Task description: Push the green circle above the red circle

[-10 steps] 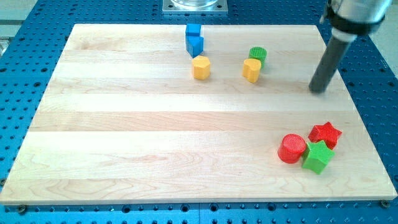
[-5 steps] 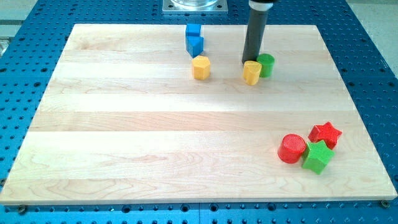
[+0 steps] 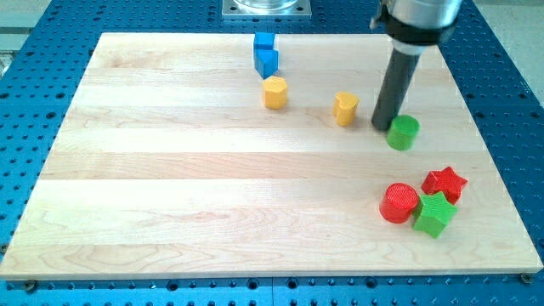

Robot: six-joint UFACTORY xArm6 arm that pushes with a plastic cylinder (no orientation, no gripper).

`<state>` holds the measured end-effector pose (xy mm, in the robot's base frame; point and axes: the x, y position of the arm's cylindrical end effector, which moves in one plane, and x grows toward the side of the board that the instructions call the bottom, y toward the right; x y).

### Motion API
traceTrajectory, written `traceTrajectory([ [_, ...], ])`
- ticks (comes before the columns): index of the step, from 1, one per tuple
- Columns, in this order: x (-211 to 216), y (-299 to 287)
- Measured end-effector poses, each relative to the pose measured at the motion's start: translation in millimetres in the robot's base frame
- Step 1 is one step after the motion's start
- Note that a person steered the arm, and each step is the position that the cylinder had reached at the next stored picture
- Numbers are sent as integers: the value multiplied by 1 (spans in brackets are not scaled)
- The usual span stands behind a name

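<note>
The green circle [image 3: 403, 133] lies on the wooden board [image 3: 212, 187] at the view's right, above and slightly right of the red circle [image 3: 399, 203]. A wide gap of bare board separates the two. My tip [image 3: 382, 127] rests on the board just left of the green circle, touching or nearly touching its upper left side. The dark rod rises from there toward the view's top.
A red star [image 3: 445, 183] and a green block [image 3: 434, 213] sit right of the red circle, touching it. A yellow block [image 3: 344, 108] lies left of my tip. Another yellow block [image 3: 274, 92] and two blue blocks [image 3: 266, 54] are near the top centre.
The green circle has slid from beside the yellow block down and to the right. My tip followed it, from the yellow block's upper side to the green circle's left.
</note>
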<state>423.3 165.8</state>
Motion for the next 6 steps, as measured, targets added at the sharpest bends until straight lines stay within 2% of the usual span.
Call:
traceTrajectory([
  [1,15,0],
  [3,-20,50],
  [4,10,57],
  [5,57,34],
  [6,73,33],
])
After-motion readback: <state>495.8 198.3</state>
